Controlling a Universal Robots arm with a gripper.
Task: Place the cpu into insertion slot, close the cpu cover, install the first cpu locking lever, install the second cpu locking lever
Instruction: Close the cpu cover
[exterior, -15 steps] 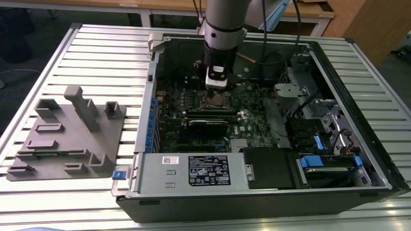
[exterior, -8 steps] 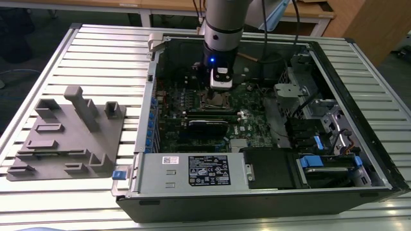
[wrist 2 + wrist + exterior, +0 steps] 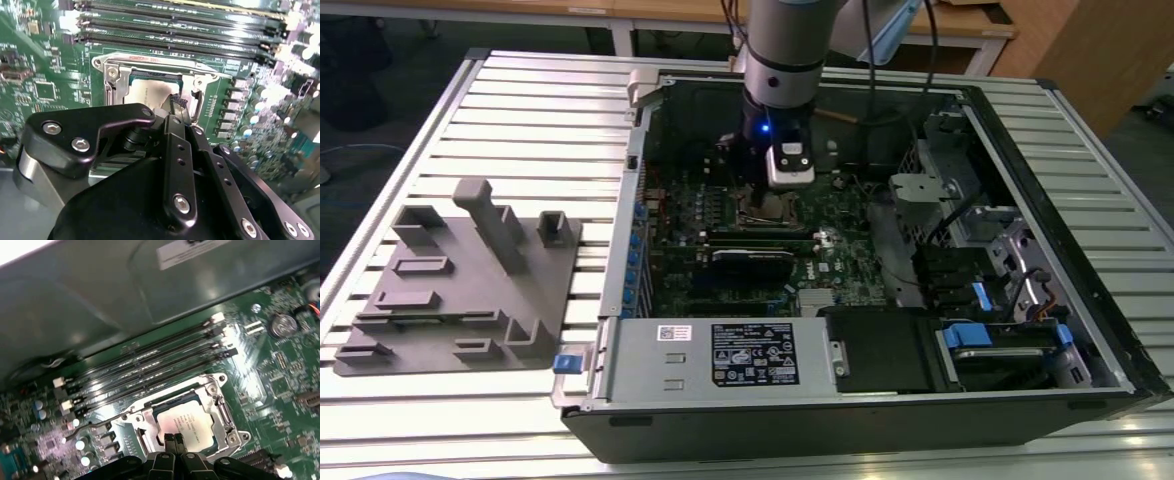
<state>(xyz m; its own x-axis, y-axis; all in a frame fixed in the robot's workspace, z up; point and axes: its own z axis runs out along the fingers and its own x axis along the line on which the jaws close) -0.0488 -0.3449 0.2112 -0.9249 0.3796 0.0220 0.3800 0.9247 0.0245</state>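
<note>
The cpu (image 3: 188, 423) lies flat in the insertion slot (image 3: 778, 207) on the green board inside the open computer case. Its silver-grey face (image 3: 150, 93) shows through the window of the cpu cover (image 3: 220, 413), which lies down around it as a silvery frame (image 3: 112, 91). My gripper (image 3: 174, 439) hangs just above the socket's edge, shut, with its two black fingertips (image 3: 178, 103) pressed together and nothing between them. In the exterior view the gripper (image 3: 781, 196) points straight down at the socket. A thin metal rod (image 3: 160, 64) runs along one side of the frame.
Long black memory slots (image 3: 150, 365) run close beside the socket. The case wall (image 3: 100, 290) rises beyond them. A grey fixture block (image 3: 467, 280) sits on the slatted table at the exterior view's left. The power supply (image 3: 720, 355) and drive bays (image 3: 987, 335) fill the case's near side.
</note>
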